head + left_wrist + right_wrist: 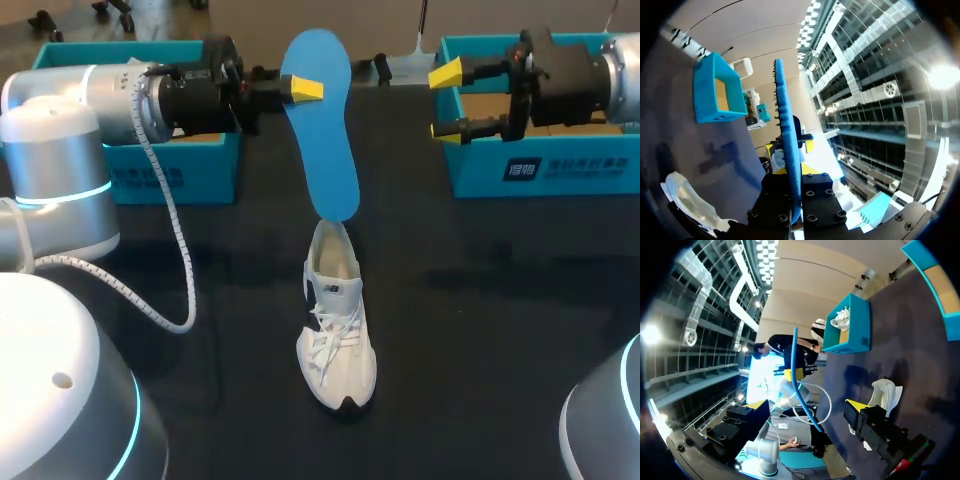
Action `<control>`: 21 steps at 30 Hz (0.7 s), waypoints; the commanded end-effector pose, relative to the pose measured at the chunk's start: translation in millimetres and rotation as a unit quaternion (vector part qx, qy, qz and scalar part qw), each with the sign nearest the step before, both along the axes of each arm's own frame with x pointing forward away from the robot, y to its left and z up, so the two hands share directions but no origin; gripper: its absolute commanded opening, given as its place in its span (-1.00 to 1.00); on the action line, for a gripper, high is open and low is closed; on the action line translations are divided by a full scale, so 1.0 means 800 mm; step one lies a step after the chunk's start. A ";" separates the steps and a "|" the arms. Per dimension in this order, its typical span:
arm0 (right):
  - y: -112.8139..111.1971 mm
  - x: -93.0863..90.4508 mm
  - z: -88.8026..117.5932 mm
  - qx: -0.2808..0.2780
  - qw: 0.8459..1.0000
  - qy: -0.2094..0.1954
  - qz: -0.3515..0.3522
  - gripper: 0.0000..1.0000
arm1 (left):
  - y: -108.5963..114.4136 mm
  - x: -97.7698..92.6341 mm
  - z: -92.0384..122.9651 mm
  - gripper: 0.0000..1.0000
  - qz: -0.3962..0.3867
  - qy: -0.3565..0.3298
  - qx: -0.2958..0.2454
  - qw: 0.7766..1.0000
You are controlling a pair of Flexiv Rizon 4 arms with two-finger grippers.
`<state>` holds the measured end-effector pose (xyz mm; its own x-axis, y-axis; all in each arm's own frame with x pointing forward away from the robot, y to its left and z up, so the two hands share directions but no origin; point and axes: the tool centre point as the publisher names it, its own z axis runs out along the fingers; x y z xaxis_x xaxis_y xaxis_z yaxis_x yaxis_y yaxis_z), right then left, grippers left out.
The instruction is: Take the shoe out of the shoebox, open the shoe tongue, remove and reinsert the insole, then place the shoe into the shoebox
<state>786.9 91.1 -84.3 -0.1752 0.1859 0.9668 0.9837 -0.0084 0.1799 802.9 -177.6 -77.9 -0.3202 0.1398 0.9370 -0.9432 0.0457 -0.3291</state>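
**Left tool** (307, 89): closed on the blue insole (327, 120), gripping it near its wide end. In the head view only one yellow tip shows; the other is hidden behind the insole. In the left wrist view the insole runs edge-on between the fingers, which hold it from both sides.

**Insole:** held upright above the tabletop (500, 300), with its narrow end hanging below the left tool, just over the heel opening of the shoe. Whether that end touches the shoe cannot be told.

**White sneaker** (337, 335): stands upright on the tabletop, below the left tool and well apart from the right tool. Its laces are loose. Its inside is partly visible in the head view.

**Right tool** (447, 102): open, with both yellow tips apart and nothing between them. It is level with the left tool, facing it across the insole.

**Left teal box** (175, 175): behind the left tool and largely covered by that arm. The right wrist view shows another white shoe (842, 317) inside it.

**Right teal box** (545, 170): behind the right tool, partly covered by it and cut off at the edge. Which of the two is the box and which the lid cannot be told.
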 end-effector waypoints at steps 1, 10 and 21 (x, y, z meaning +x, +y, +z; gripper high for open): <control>0.002 0.001 -0.001 0.000 1.000 0.000 0.000 1.00 | 0.004 0.008 -0.007 -1.00 -0.018 -0.133 -0.002 0.991; 0.002 0.001 -0.001 0.000 1.000 0.000 0.000 1.00 | -0.008 0.007 -0.015 -1.00 0.020 -0.455 0.041 0.889; 0.002 0.001 -0.001 0.000 1.000 0.000 0.000 1.00 | -0.004 0.006 -0.013 -1.00 0.077 -0.695 -0.037 0.714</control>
